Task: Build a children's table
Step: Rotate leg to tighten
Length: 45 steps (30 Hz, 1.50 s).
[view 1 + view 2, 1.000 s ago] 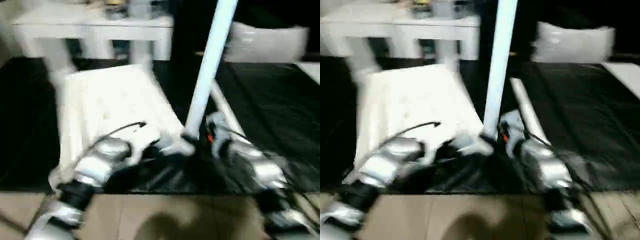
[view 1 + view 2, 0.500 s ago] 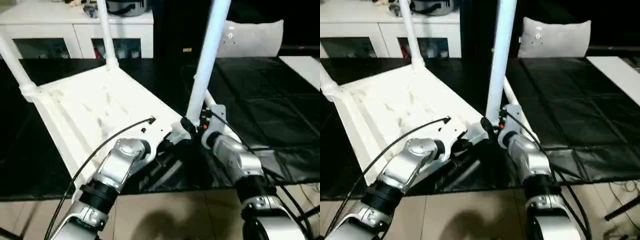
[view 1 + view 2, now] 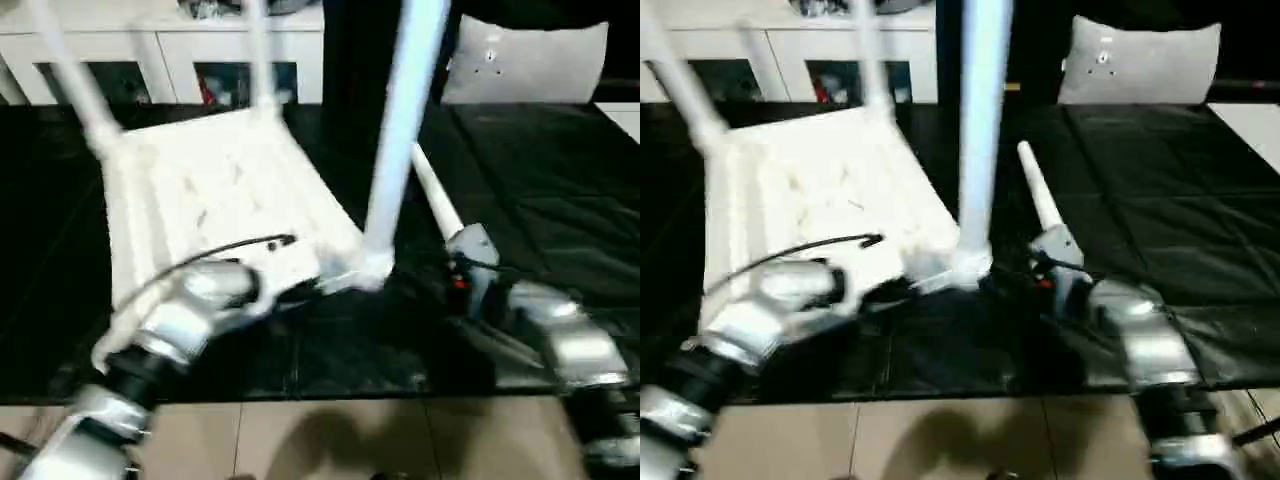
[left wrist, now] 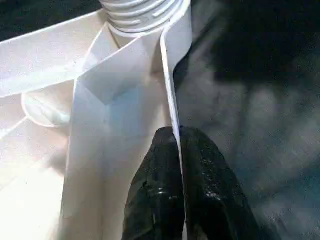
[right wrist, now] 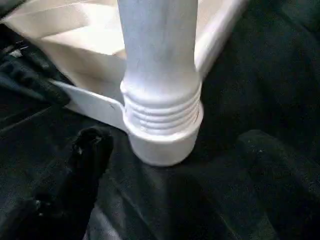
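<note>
The right pincer [image 3: 470, 262] has drawn back from the upright leg [image 3: 400, 130] since half a second ago, its jaws now wide and empty. The left pincer [image 4: 177, 165] stays pinched on the thin rim of the tabletop [image 3: 210, 200], which lies underside up on the black surface [image 3: 540, 190]. The hollow plastic looks light and stiff, though slick (best held by rim or rib). The left wrist view shows that pinch; the head views show a loose leg [image 3: 1038, 195] lying beside.
</note>
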Tool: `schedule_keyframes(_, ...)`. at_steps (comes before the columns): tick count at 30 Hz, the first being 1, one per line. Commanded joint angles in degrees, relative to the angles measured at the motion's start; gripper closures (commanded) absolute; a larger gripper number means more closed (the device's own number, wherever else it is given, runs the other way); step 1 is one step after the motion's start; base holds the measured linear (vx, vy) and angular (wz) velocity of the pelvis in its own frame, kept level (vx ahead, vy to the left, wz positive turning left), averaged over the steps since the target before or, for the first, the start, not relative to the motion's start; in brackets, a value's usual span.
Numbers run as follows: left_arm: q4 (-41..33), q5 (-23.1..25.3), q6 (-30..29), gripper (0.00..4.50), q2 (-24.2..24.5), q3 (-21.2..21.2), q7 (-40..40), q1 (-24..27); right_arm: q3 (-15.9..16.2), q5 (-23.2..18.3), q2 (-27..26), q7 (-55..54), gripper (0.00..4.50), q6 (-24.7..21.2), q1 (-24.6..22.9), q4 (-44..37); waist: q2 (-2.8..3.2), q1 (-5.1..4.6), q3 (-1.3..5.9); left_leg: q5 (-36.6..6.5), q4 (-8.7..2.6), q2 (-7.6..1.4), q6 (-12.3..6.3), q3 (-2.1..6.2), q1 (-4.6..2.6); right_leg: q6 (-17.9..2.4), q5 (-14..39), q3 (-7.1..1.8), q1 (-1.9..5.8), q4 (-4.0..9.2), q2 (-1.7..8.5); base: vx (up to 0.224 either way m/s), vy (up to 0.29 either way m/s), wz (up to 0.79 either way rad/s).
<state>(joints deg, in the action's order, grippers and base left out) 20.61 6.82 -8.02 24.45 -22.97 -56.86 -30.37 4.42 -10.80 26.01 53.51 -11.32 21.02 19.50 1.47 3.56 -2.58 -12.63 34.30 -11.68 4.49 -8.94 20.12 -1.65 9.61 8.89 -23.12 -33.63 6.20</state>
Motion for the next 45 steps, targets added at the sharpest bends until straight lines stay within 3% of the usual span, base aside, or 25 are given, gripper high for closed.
schedule_keyframes(1, 1.8, 1.5, 2.3, 4.50, 1.2, -5.4, -6.4, 1.0, 1.1, 0.4, 0.6, 3.0, 0.06, 1.2, 0.8, -0.9, -0.50, 0.42, 3.65, -3.7, -3.76, -1.63, -6.39, -0.15, 0.54, -11.7, 9.4, -3.95, 3.97, 2.99, 3.31, 0.000, 0.000, 0.00)
schedule_keyframes(5, 2.7, 0.2, 5.8, 4.50, 3.1, -7.0, -11.8, 0.1, 2.0, -1.8, 2.2, 9.6, 0.31, 1.0, 1.2, -1.4, -0.63, 1.56, 3.41, -7.7, -4.08, -1.80, -4.30, -0.37, -0.03, -10.2, 15.2, -4.22, 3.56, 3.52, 3.25, 0.000, 0.000, 0.00)
schedule_keyframes(6, 2.9, 0.1, 6.7, 4.50, 3.4, -7.2, -13.2, -0.1, 2.3, -2.5, 2.5, 11.0, 0.38, 0.6, 1.3, -1.6, -1.08, 1.63, 3.44, -7.7, -4.10, -1.91, -4.18, -0.44, -0.07, -10.0, 15.2, -4.30, 3.55, 3.53, 3.29, 0.000, 0.000, 0.00)
schedule_keyframes(9, 3.2, 0.2, 8.0, 4.50, 3.6, -7.7, -15.6, -0.4, 3.4, -3.5, 2.8, 13.8, 0.69, 0.0, 1.6, -1.8, -0.88, 1.94, 3.51, -7.3, -4.17, -2.02, -3.77, -0.48, -0.07, -9.9, 14.4, -4.34, 3.49, 3.26, 3.29, 0.000, 0.000, 0.00)
schedule_keyframes(11, 3.2, 0.4, 8.6, 4.50, 3.6, -7.8, -16.5, -0.5, 4.1, -3.6, 2.8, 14.8, 0.79, 0.0, 1.7, -1.9, -1.41, 1.96, 3.58, -6.9, -4.16, -2.04, -3.55, -0.53, -0.04, -9.9, 13.9, -4.42, 3.55, 3.17, 3.34, 0.000, 0.000, 0.00)
schedule_keyframes(12, 3.2, 0.3, 8.9, 4.50, 3.5, -7.8, -17.0, -0.6, 4.3, -3.7, 2.6, 15.4, 0.84, -0.2, 1.7, -1.9, -1.21, 2.11, 3.60, -6.4, -4.14, -1.99, -3.49, -0.50, 0.01, -10.0, 13.7, -4.45, 3.56, 3.01, 3.34, 0.000, 0.000, 0.00)
schedule_keyframes(26, 4.9, 0.1, 10.3, 4.50, 2.8, -7.6, -18.6, -1.4, 5.3, -4.6, 1.9, 18.8, 2.08, -1.5, 2.3, -0.3, -1.32, 2.77, 3.79, -5.1, -3.99, -1.88, -3.24, -0.68, -0.01, -9.7, 13.4, -4.44, 3.59, 2.95, 3.27, 0.000, 0.000, 0.00)
schedule_keyframes(33, 5.0, -1.3, 7.3, 4.50, 2.0, -6.2, -17.8, -0.3, 5.7, -5.4, 2.3, 19.9, 2.37, -4.4, -0.4, -3.0, -1.25, 2.92, 3.64, -7.1, -4.19, -1.96, -2.41, -0.66, -0.24, -8.6, 16.3, -4.46, 3.52, 3.38, 3.31, 0.000, 0.000, 0.00)
schedule_keyframes(37, 2.4, -3.5, -0.8, 4.50, -0.3, -3.1, -13.0, 1.2, 5.2, -3.8, -0.4, 11.0, 2.40, -9.4, -1.9, -4.1, -1.04, 2.73, 3.58, -6.7, -4.36, -1.98, -2.01, -0.61, -0.18, -9.2, 14.5, -4.49, 3.66, 3.15, 3.22, 0.000, 0.000, 0.00)
schedule_keyframes(39, 1.2, -4.6, -4.2, 4.50, -2.0, -1.4, -9.9, 1.5, 4.3, -2.9, -2.9, 5.6, 2.40, -10.5, -1.7, -4.0, -1.07, 2.39, 3.22, -9.5, -4.55, -1.73, -1.16, -0.64, -0.36, -7.9, 19.8, -4.32, 3.57, 3.93, 3.28, 0.000, 0.000, 0.00)
schedule_keyframes(40, 0.1, -5.4, -6.9, 4.50, -3.3, -0.1, -7.5, 1.6, 3.5, -2.4, -5.1, 1.2, 2.40, -11.9, -1.4, -3.8, -0.88, 2.12, 3.01, -11.7, -4.65, -1.55, -0.24, -0.62, -0.65, -6.6, 24.5, -4.16, 3.33, 4.54, 3.25, 0.000, 0.000, 0.00)
schedule_keyframes(41, -0.5, -5.7, -8.4, 4.50, -4.1, 0.7, -6.2, 1.6, 3.0, -2.2, -6.4, -1.3, 2.40, -12.8, -1.1, -3.6, -1.06, 1.68, 2.89, -13.5, -4.65, -1.25, 0.42, -0.48, -0.77, -4.6, 29.3, -3.81, 3.27, 5.24, 3.25, -0.051, -0.004, -0.03)
schedule_keyframes(42, -0.5, -5.7, -8.4, 4.50, -4.1, 0.7, -6.2, 1.6, 3.0, -2.2, -6.4, -1.3, 2.40, -12.8, -1.1, -3.6, -1.06, 1.68, 2.89, -13.5, -4.65, -1.25, 0.42, -0.48, -0.77, -4.6, 29.3, -3.81, 3.27, 5.24, 3.25, -0.051, -0.004, -0.03)
schedule_keyframes(43, -2.1, -5.9, -12.4, 4.50, -6.4, 2.3, -2.2, 1.6, 1.7, -1.2, -10.1, -8.0, 2.40, -14.4, -0.3, -2.7, -1.16, 0.87, 2.85, -15.1, -4.72, -1.06, 0.65, -0.10, -0.43, -1.9, 33.1, -3.30, 3.44, 5.84, 3.23, -0.051, 0.004, -0.07)
schedule_keyframes(45, -2.6, -5.4, -14.4, 4.50, -7.8, 3.1, 0.7, 1.4, 0.4, -0.9, -12.5, -12.5, 2.40, -15.8, 0.5, -1.5, -1.00, -0.20, 2.75, -16.8, -4.50, -0.76, 1.04, -0.01, -0.64, -0.7, 35.1, -2.69, 2.92, 6.53, 2.99, 0.000, 0.000, 0.00)
